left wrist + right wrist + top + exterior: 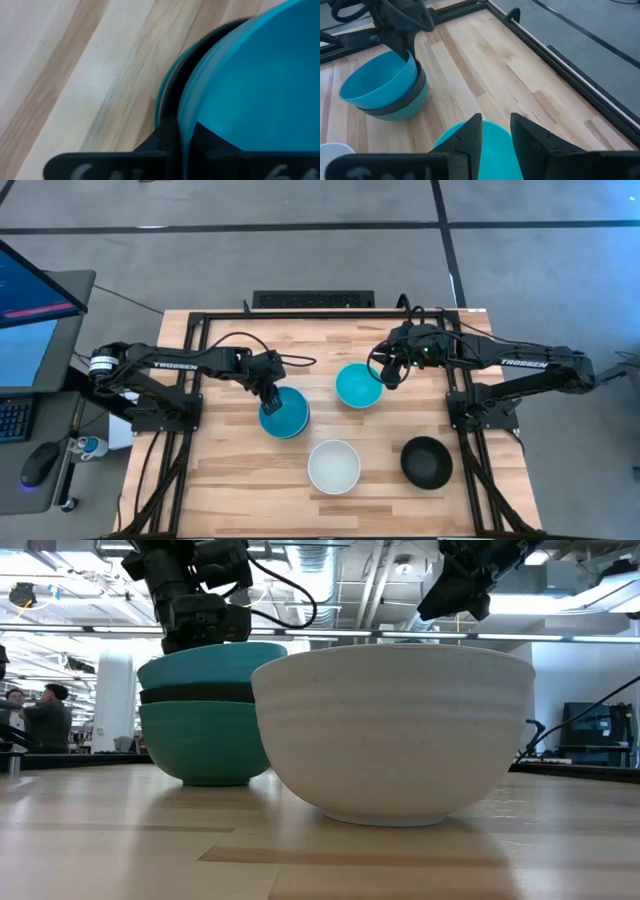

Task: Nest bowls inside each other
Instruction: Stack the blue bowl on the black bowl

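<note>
Pale wood-plank table [230, 480], smooth round glossy bowls [333, 466].

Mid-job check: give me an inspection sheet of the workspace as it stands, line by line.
Surface: wooden table, bare between the bowls.
Job's things: stack of three nested bowls, blue bowl on top, black in the middle, teal below; cyan bowl, white bowl and black bowl each stand alone.
Clutter: nothing seen on the table.
Grippers: left gripper shut on the blue bowl's rim; right gripper open over the cyan bowl's rim.
Cables: black leads loop along both arms, off the tabletop.
Surroundings: monitor, keyboard and mouse to the left; people far behind.
</note>
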Robot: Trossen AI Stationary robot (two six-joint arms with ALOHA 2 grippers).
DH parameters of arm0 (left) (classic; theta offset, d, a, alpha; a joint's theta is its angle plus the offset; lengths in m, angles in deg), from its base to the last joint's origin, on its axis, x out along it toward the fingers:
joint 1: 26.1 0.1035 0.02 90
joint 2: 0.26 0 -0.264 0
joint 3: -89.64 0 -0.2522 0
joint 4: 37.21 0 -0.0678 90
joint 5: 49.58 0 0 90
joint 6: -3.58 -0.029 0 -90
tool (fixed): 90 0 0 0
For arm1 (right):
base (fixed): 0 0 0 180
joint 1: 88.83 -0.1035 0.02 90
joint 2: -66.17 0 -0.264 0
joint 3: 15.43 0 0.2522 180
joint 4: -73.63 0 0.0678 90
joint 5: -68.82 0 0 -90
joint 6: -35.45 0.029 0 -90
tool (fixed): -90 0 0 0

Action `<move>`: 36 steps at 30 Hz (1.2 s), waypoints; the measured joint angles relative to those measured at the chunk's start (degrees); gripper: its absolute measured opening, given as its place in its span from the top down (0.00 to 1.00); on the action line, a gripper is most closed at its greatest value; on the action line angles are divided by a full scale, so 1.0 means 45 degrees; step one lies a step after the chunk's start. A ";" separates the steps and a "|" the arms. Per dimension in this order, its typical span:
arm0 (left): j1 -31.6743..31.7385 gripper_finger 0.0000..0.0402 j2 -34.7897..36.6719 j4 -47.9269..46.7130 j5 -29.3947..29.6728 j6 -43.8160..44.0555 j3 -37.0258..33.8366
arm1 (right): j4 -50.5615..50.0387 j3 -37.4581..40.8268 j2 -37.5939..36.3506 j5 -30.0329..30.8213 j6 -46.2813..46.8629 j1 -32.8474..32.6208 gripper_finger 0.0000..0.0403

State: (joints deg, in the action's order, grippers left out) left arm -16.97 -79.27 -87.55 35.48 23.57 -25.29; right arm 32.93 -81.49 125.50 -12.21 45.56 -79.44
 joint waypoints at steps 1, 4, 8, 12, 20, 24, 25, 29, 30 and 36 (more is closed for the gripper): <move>0.0003 0.98 -0.0028 -0.0088 -0.0061 -0.0036 0.0001 | -0.0005 0.0000 0.0000 -0.0005 0.0000 0.0000 0.69; -0.0007 0.95 -0.0052 -0.0316 -0.0367 -0.0116 0.0000 | -0.0005 0.0000 0.0000 -0.0015 0.0000 0.0000 0.69; -0.0007 0.91 -0.0057 -0.0273 -0.0756 -0.0007 0.0000 | -0.0005 0.0000 0.0000 -0.0015 0.0000 0.0000 0.69; -0.0007 0.88 -0.0057 -0.0285 -0.0802 0.0152 0.0007 | -0.0005 0.0000 0.0000 -0.0019 0.0000 0.0000 0.69; -0.0007 0.83 -0.0071 -0.0407 -0.0868 0.0155 0.0866 | -0.0005 0.0000 0.0000 -0.0023 0.0000 0.0000 0.69; -0.0009 0.83 -0.0071 -0.0407 -0.0863 -0.0047 0.1450 | -0.0010 0.0000 0.0000 -0.0024 0.0000 0.0000 0.69; -0.0007 0.83 -0.0057 -0.0386 -0.0868 -0.0091 0.1588 | -0.0010 0.0000 0.0000 -0.0024 0.0000 0.0000 0.69; -0.0007 0.83 -0.0003 -0.0511 -0.0717 -0.0378 0.1974 | -0.0010 0.0000 0.0000 -0.0141 0.0003 0.0000 0.69; -0.0008 0.83 0.0046 -0.0662 -0.0665 -0.0386 0.2023 | -0.0010 0.0000 0.0000 -0.0263 0.0004 0.0000 0.69; -0.0009 0.83 0.0089 -0.2175 -0.0508 -0.0523 0.1963 | -0.0015 0.0000 0.0000 -0.0408 -0.0015 0.0000 0.69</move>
State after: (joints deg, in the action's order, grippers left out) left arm -17.01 -78.87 -97.33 33.19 21.21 -16.45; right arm 32.87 -81.49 125.50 -14.05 45.49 -79.44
